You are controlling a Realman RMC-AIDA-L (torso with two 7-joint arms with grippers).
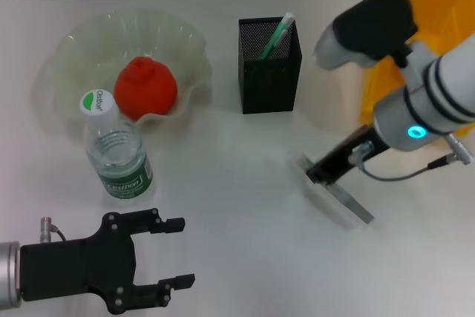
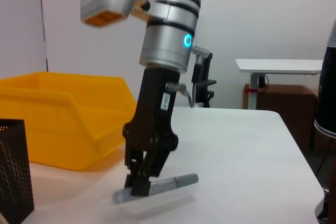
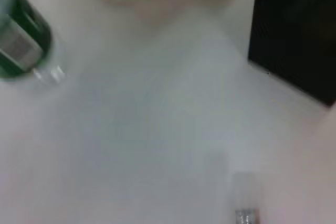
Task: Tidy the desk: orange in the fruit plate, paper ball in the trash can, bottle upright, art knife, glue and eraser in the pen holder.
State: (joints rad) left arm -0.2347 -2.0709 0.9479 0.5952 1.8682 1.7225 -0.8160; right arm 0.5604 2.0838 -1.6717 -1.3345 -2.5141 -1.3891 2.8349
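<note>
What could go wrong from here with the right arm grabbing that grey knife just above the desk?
The right claw grips the grey art knife near one end, so the long free end may swing or slip during a lift. The pen holder already holds a green pen, which could block the knife going in. The upright bottle stands close to the open left claw and could be knocked.

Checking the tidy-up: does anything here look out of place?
Only the grey art knife, held just above the desk in the right gripper, outside the pen holder. The bottle stands upright; the orange is in its plate.

Silver arms, black pincers, cyan light ring
</note>
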